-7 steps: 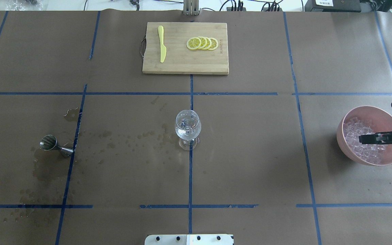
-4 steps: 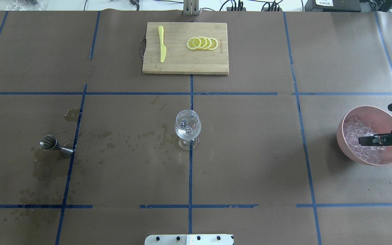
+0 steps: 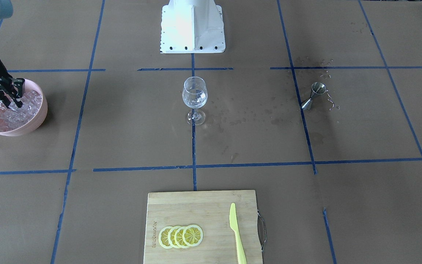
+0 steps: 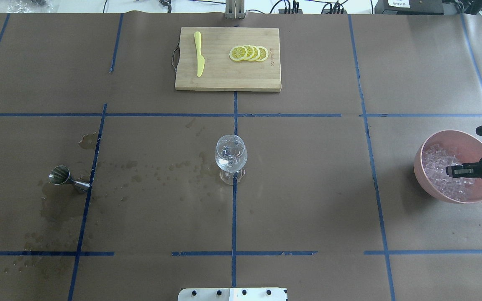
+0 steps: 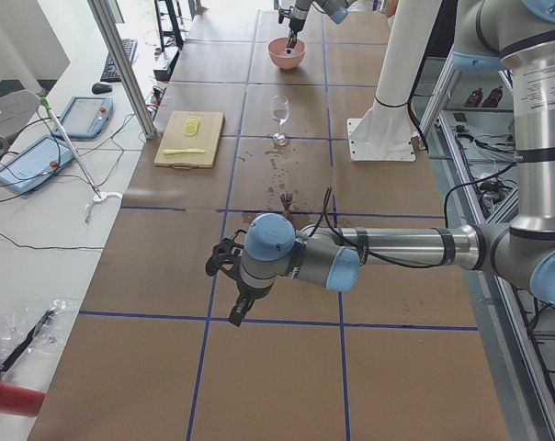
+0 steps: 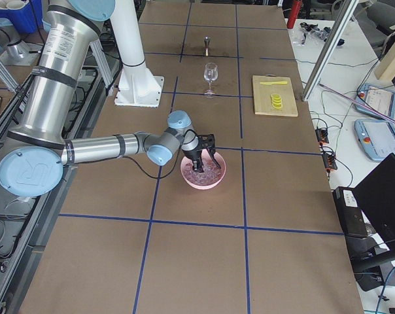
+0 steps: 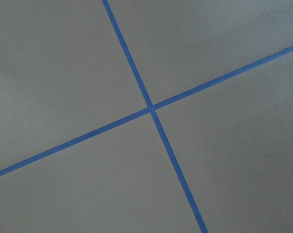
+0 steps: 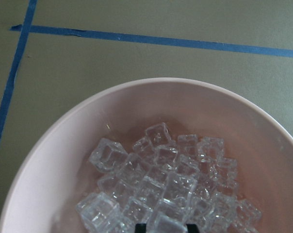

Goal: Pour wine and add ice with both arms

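A pink bowl (image 4: pixel 419 172) at the table's right end holds a heap of clear ice (image 4: pixel 435 161). My right gripper (image 4: pixel 454 170) is down in that heap. In the right wrist view its black fingertips (image 8: pixel 141 227) are closing among the ice cubes (image 8: pixel 166 222) near the bowl (image 8: pixel 64 127) middle. The wine glass (image 4: pixel 231 155) stands at the table's centre with a little nearly colourless wine in it. My left gripper (image 5: pixel 228 276) shows only in the exterior left view, over bare table, and it is wide open.
A steel jigger (image 4: pixel 62 176) sits at the left among wet stains. At the far side a wooden cutting board (image 4: pixel 224 81) carries lemon slices (image 4: pixel 249 53) and a yellow knife (image 4: pixel 199 54). The robot's white pedestal (image 3: pixel 192 25) is in front of the glass.
The right gripper has sunk into the ice, and its fingers have come closer together. Everything else is unchanged.
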### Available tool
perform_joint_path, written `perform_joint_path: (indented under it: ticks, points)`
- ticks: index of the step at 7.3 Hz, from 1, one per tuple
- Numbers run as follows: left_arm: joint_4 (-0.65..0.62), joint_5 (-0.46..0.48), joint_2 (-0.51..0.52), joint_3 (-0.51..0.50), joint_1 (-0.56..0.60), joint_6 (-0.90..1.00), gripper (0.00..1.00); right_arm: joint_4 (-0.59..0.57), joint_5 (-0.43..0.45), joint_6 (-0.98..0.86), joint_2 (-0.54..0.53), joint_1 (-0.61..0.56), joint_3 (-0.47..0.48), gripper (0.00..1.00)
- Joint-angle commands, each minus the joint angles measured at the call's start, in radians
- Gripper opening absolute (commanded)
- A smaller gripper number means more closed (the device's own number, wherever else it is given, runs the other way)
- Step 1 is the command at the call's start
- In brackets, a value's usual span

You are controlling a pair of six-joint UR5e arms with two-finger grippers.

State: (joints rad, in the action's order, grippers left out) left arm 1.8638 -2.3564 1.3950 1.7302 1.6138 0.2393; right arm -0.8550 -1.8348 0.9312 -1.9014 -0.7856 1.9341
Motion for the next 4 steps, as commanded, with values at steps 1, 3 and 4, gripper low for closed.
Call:
perform_joint_path:
  ticks: [1,3,4]
  points:
    - [0.000,0.000,-0.004,0.000,0.001,0.000,1.00,0.001,0.000,-0.003,0.004,-0.003,0.006,0.02]
    - [0.000,0.000,-0.004,0.000,0.000,0.000,1.00,-0.013,-0.021,-0.023,0.002,-0.042,0.069,0.00]
    - [0.000,0.000,-0.004,0.000,0.000,0.000,1.00,-0.025,-0.039,-0.031,0.004,-0.065,0.107,0.00]
